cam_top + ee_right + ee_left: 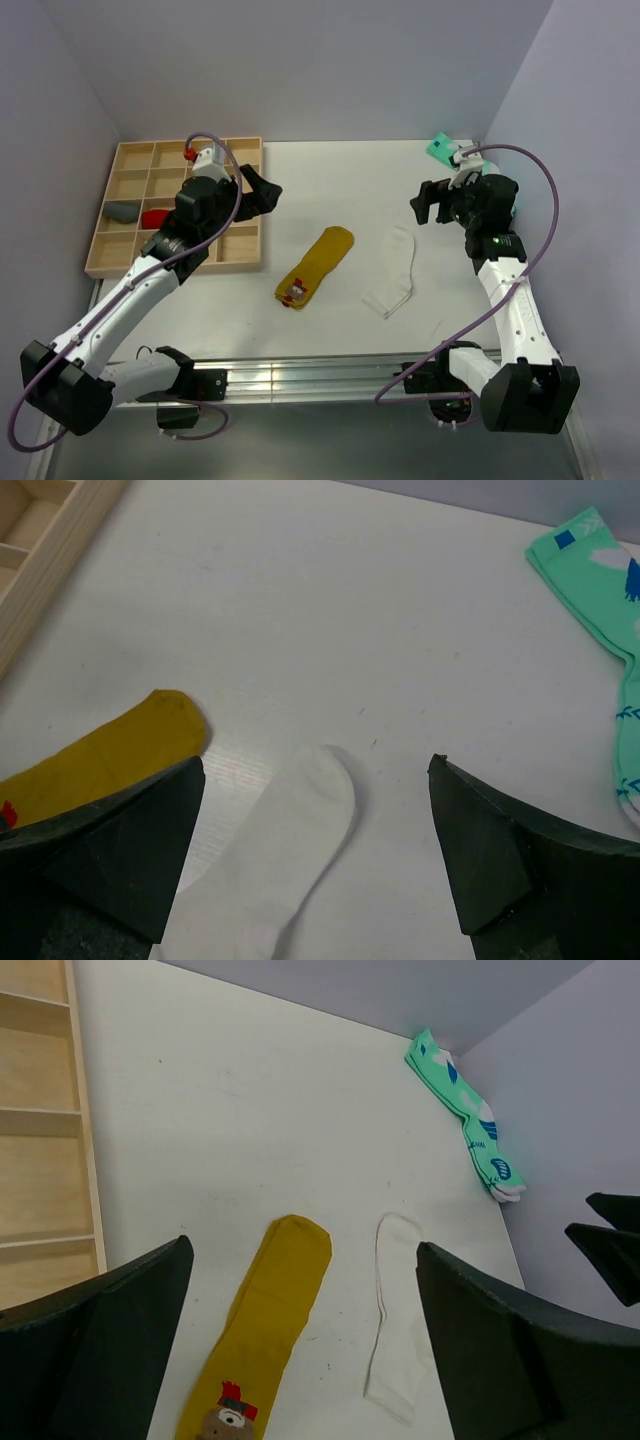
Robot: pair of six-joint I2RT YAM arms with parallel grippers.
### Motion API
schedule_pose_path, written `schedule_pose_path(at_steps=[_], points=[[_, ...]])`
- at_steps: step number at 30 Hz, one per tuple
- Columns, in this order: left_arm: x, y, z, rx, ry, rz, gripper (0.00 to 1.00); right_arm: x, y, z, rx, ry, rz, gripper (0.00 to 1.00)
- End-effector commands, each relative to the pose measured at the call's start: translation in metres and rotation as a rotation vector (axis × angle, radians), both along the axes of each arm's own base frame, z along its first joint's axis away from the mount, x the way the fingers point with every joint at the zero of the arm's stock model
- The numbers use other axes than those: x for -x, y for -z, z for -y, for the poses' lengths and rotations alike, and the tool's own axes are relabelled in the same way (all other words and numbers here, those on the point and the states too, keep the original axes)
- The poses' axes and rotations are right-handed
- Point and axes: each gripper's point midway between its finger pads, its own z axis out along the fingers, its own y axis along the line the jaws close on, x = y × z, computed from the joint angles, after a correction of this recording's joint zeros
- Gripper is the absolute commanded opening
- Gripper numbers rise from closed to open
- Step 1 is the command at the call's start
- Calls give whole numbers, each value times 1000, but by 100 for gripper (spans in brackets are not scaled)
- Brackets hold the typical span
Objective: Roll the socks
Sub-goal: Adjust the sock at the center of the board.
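Observation:
The mustard-yellow sock (316,264) lies flat mid-table, its red-and-white mark at the near end. It also shows in the left wrist view (265,1330) and the right wrist view (100,755). The plain white sock (394,272) lies flat just right of it, apart from it, and shows in the left wrist view (398,1310) and the right wrist view (280,850). My left gripper (262,190) hovers open and empty above the tray's right edge. My right gripper (428,203) hovers open and empty at the far right, above the table.
A wooden compartment tray (128,260) stands at the left, holding a grey bundle (122,211) and a red bundle (155,217). Teal patterned socks (441,150) lie in the far right corner, seen too in the left wrist view (470,1120) and right wrist view (605,610).

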Motion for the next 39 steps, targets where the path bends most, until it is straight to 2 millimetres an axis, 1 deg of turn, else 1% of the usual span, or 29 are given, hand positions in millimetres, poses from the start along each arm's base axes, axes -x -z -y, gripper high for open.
schedule_pose_path(at_steps=[1,2,3,5,6,7,8,9,10,11,12,13,15,16,17,19,20,23,26,27,28,29,30,31,33,34,35,38,39], points=[[5,-26,-19,9,-96,112,99,1,-30,0,30,-15,84,100],[4,-24,-28,-5,-146,109,99,2,-31,-1,33,-23,81,100],[6,-23,-30,-7,-158,99,100,3,-26,-2,32,-34,54,100],[8,-18,-33,-19,-171,86,100,3,-31,-3,39,-43,50,100],[9,-20,-37,-18,-185,97,99,4,-25,-7,37,-75,25,100],[9,-20,-39,-17,-189,103,99,3,-28,-8,39,-82,25,100],[10,-17,-39,-18,-192,105,99,2,-25,-8,40,-83,13,100],[12,-20,-44,-14,-209,116,99,0,-18,-10,50,-92,-12,99],[15,-21,-49,-10,-231,119,100,-1,-12,-19,58,-120,-42,97],[15,-19,-50,-13,-231,115,100,-1,-13,-26,74,-140,-34,96],[18,-21,-54,0,-252,117,99,-3,-6,-31,85,-151,-57,94],[18,-21,-58,-3,-265,117,99,2,1,-57,106,-218,-68,92],[20,-22,-60,-9,-275,103,99,2,16,-80,130,-266,-98,91],[21,-22,-58,-13,-261,98,100,3,22,-90,149,-277,-110,89],[21,-26,-57,-10,-260,97,99,10,27,-116,159,-342,-119,87],[20,-25,-55,-9,-250,87,99,14,42,-141,153,-391,-154,82],[21,-26,-55,-7,-252,86,100,21,46,-158,151,-433,-160,81],[22,-30,-59,7,-273,89,99,28,63,-180,150,-467,-185,78],[25,-36,-66,13,-302,94,99,45,82,-211,198,-523,-203,77],[26,-37,-68,15,-309,90,99,58,84,-230,207,-570,-207,76],[26,-42,-69,18,-312,97,99,65,88,-239,215,-590,-216,75],[27,-44,-71,19,-320,96,99,71,100,-246,235,-610,-248,74],[28,-47,-71,21,-321,100,99,75,105,-253,255,-623,-254,73],[28,-52,-72,22,-324,107,100,88,112,-265,281,-661,-264,71],[30,-56,-76,13,-336,108,99,96,132,-276,337,-681,-297,68],[31,-63,-77,16,-334,118,99,108,139,-286,357,-721,-307,67],[31,-66,-78,15,-335,123,100,114,151,-291,381,-738,-332,66],[33,-70,-78,19,-333,130,100,129,164,-307,426,-776,-340,65],[34,-72,-79,19,-332,134,99,130,162,-313,429,-785,-329,65]])
